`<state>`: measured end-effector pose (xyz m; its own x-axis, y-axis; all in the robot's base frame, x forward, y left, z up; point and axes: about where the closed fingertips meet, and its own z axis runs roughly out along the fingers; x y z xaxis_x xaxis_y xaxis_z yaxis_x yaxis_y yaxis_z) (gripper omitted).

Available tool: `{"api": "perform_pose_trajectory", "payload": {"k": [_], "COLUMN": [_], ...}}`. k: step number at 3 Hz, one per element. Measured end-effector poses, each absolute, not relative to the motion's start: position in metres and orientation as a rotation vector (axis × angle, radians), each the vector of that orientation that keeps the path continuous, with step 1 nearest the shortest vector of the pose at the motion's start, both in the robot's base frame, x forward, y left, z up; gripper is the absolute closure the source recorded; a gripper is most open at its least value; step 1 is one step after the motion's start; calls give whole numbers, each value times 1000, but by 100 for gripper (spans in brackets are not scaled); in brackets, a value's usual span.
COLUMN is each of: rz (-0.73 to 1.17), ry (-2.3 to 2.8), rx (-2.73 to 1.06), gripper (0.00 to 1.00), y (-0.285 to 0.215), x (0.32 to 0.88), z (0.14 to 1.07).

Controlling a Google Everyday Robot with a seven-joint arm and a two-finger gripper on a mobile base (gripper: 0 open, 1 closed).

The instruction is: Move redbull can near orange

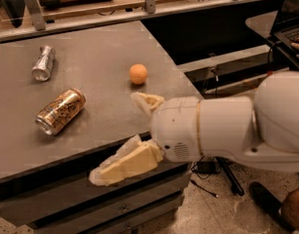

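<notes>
The redbull can (43, 63) is slim and silver and lies on its side at the far left of the grey table (95, 48). The orange (138, 74) sits on the table towards its right edge, well apart from the can. My gripper (114, 136) hovers over the table's front right corner, in front of the orange. It is open and empty, with one cream finger (146, 101) near the orange and the other cream finger (124, 164) over the front edge.
A fatter gold-brown patterned can (60, 111) lies on its side between the redbull can and my gripper. Drawers (90, 208) sit under the table. A laptop (290, 18) and a person's hand are at the far right. A shoe (268, 204) rests on the floor.
</notes>
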<state>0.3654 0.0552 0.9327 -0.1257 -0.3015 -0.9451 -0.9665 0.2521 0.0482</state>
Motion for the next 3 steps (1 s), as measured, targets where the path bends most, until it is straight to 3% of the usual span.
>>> {"api": "perform_pose_trajectory", "payload": {"k": [2, 3], "rz": [917, 807], "ry": [1482, 1500], "rx": [-1072, -1075], "gripper": [0, 0], "y": [147, 170], "x": [390, 411], "z": [900, 892]}}
